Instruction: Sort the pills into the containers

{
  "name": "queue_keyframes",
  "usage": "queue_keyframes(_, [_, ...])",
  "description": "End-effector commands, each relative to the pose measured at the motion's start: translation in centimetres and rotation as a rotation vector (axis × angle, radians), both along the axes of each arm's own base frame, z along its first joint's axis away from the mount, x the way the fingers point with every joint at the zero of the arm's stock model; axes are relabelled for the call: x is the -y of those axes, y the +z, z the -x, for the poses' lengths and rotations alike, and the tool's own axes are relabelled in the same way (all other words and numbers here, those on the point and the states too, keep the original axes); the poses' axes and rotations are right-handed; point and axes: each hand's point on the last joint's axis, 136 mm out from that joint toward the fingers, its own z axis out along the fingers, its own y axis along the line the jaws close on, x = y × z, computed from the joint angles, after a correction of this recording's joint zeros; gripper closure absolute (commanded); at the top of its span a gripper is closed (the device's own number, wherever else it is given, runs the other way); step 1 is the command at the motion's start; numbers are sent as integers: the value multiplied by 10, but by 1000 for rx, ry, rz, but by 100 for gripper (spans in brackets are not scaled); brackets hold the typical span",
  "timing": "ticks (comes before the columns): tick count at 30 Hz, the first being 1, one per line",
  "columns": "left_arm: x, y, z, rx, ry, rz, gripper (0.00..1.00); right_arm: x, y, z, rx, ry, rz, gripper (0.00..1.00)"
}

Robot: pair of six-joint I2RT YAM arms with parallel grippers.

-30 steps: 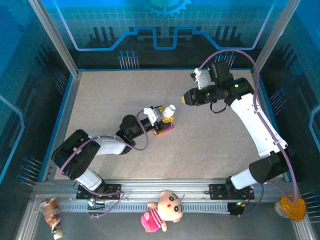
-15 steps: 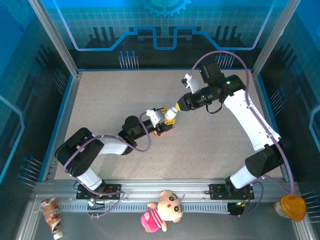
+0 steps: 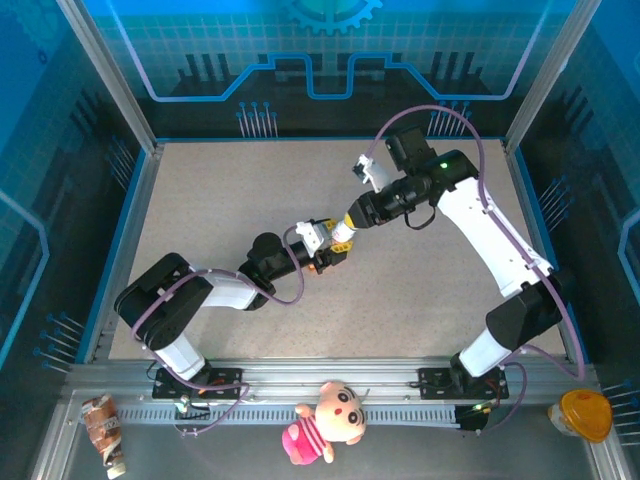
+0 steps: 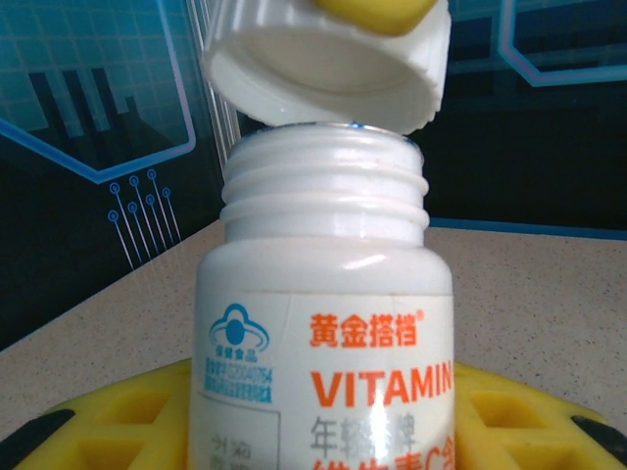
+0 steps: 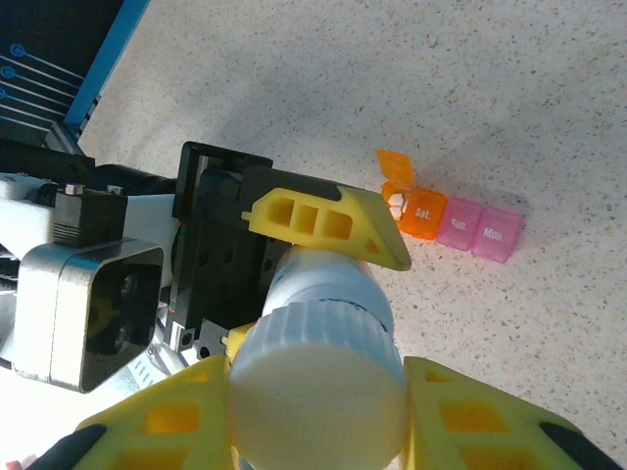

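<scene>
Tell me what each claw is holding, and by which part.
Left claw grips the white plastic vitamin bottle around its labelled body; right claw pinches the bottle's white screw cap by its sides.

Near the middle of the table (image 3: 200, 200), the bottle (image 4: 328, 323) sits between the fingers of the left gripper (image 3: 323, 244). The cap (image 4: 328, 59) tilts over its mouth, held in the right gripper (image 3: 348, 224). The containers (image 5: 451, 220) lie on the table just beside the bottle, on its near side.
</scene>
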Motion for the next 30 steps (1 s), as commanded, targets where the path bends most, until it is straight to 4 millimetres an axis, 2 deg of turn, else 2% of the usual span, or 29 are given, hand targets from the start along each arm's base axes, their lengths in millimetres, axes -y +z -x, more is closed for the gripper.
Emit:
queue_keyframes(1, [5, 13, 5, 57, -28, 22, 100, -7, 1, 7, -14, 43, -1, 70])
queue_keyframes(16, [3, 17, 10, 75, -34, 18, 100, 2, -17, -1, -46, 16, 21, 71])
queue_keyframes(30, [3, 20, 12, 88, -42, 11, 100, -3, -29, 12, -112, 67, -6, 71])
